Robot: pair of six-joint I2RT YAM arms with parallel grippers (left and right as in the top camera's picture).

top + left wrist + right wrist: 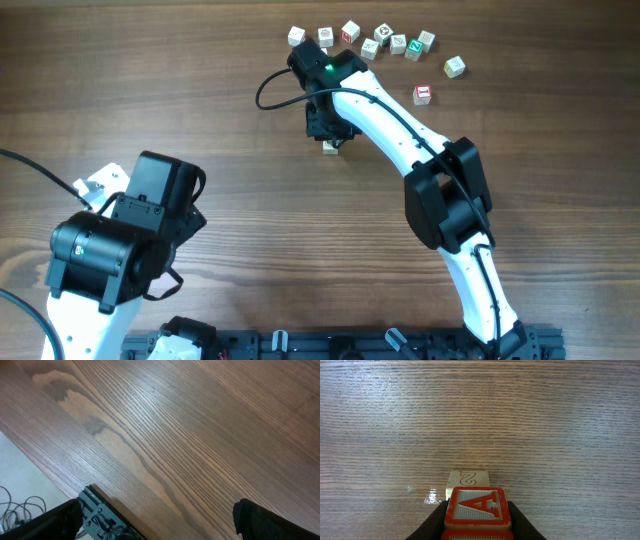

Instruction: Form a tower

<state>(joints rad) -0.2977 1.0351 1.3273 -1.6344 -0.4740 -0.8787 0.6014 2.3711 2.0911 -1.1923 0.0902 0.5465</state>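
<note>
R grip (477, 527) pinching A cube (477, 506), near tower (468, 479), not ctrd over it | todo: ctr over tower, square edges, lower slow, release once seated | L grip (156, 506) spread, empty, well off tower

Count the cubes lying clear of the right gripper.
10. Far row, eight cubes; two more right of the arm. The right gripper holds an A cube above a 2 cube; the arm may hide others.

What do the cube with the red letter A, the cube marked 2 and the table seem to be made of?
Cube with the red A: probably painted wood, pale face, glossy red border.
Cube marked 2: seemingly unpainted pale wood.
Table: wood or laminate, brown streaked grain, slight sheen.
</note>
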